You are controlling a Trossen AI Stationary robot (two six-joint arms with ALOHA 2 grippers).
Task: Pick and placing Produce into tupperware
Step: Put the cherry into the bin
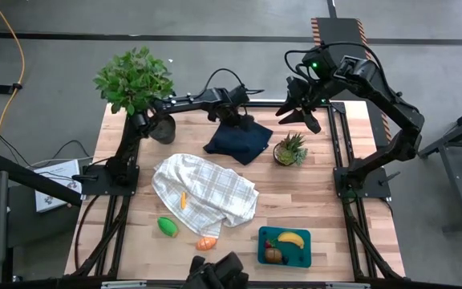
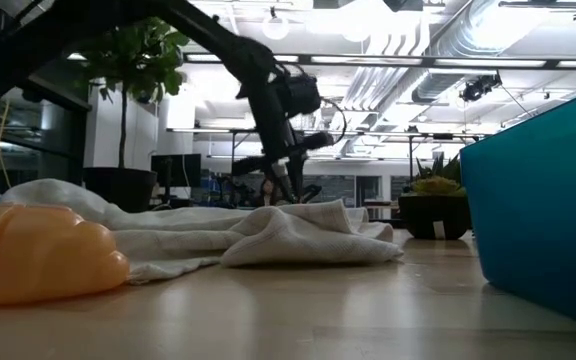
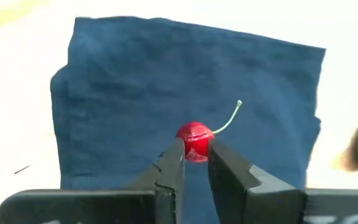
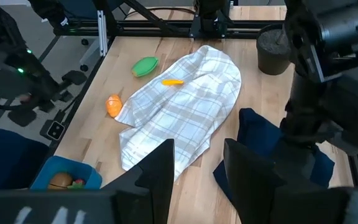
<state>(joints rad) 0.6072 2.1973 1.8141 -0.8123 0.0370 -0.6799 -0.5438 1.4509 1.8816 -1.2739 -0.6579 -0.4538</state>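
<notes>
Hovering over the navy cloth [image 3: 185,93], my left tool [image 3: 196,163] is clamped on a red cherry [image 3: 195,141]. My right tool [image 4: 197,163] waits, fingers apart, above the desk [image 1: 311,201]. The teal tupperware [image 1: 284,246] holds a banana [image 1: 290,238].

Banana [image 1: 290,238] in tupperware [image 1: 264,243]

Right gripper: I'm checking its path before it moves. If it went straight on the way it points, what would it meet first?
Probably the plaid cloth on the table; the right gripper, jaws open, points there, though depth is unclear.
</notes>
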